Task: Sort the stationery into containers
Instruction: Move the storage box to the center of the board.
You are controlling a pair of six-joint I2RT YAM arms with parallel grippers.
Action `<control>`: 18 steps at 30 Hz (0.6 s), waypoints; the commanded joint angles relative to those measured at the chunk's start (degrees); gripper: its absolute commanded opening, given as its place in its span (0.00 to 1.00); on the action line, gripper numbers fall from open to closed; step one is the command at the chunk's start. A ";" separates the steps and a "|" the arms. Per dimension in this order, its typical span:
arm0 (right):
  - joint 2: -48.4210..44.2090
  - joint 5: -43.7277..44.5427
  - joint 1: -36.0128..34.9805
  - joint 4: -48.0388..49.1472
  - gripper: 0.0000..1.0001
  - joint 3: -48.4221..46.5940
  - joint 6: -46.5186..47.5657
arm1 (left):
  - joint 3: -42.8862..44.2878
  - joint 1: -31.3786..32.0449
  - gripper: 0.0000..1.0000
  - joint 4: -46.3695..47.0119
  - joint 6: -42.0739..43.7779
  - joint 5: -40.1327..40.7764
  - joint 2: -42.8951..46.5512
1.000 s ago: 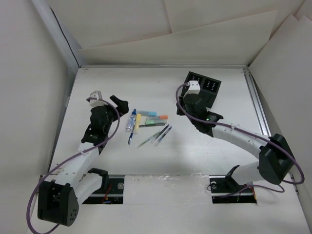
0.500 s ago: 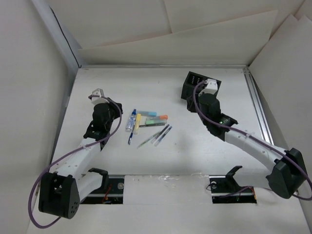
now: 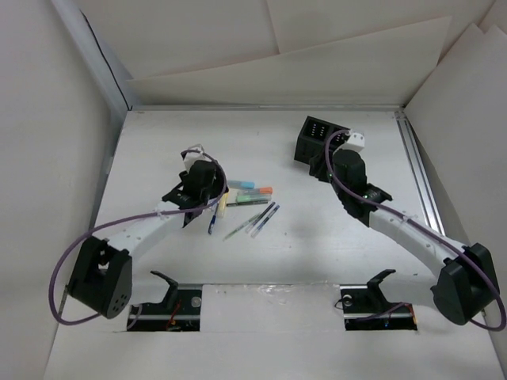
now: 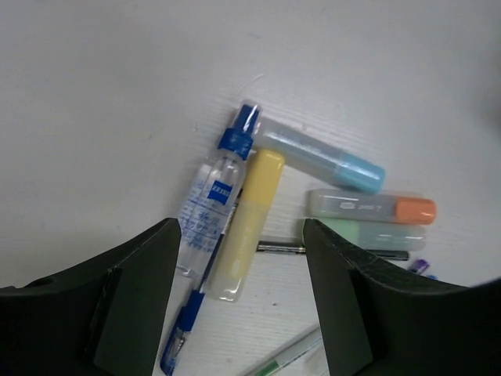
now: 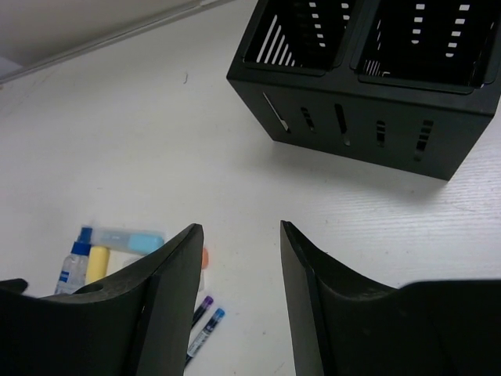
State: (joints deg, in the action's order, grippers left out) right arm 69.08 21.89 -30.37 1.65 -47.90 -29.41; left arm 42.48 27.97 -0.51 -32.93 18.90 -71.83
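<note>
The stationery [image 3: 245, 198] lies in a loose cluster left of the table's middle. My left gripper [image 4: 243, 301] hangs just over the cluster's left end, open. A yellow marker [image 4: 249, 227] lies below the gap, with a clear blue-capped tube [image 4: 210, 215] and a blue pen [image 4: 184, 333] beside it. Further off lie a light-blue marker [image 4: 321, 157] and an orange-capped one [image 4: 368, 207]. The black two-compartment container [image 5: 368, 86] stands at the back right. My right gripper [image 5: 239, 290] hovers in front of it, open and holding nothing.
Two clear pens with dark caps [image 3: 265, 218] and a thin green pen [image 3: 238, 228] lie at the cluster's near right. White walls [image 3: 261, 71] close in the back and sides. A metal rail [image 3: 420, 174] runs along the right edge.
My left arm has swung right from the table's left side to above the pens, its jaws now closing. My right gripper has drawn back to the right and opened.
</note>
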 commanded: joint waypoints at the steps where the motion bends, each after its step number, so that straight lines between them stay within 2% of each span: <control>1: -1.57 -0.71 0.05 0.99 0.50 -1.23 -0.65 | 1.47 -0.02 0.61 -5.20 1.02 1.93 -3.91; 9: -0.96 -1.85 0.05 0.99 0.49 -1.32 -0.65 | 2.86 -0.02 0.59 -5.11 1.02 4.04 -9.19; 15: -0.44 -2.38 0.05 0.99 0.48 -1.32 -0.65 | 3.93 -0.02 0.50 -4.58 1.02 3.52 -14.21; 18: -0.44 -2.91 0.05 0.99 0.48 -1.84 -0.65 | 4.54 -0.02 0.50 -4.58 1.02 4.04 -14.21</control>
State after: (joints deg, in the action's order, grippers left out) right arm 68.71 20.05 -30.37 1.52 -47.90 -29.65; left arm 44.75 27.97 -5.32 -32.38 21.32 -86.83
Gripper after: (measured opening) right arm 0.481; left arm 0.501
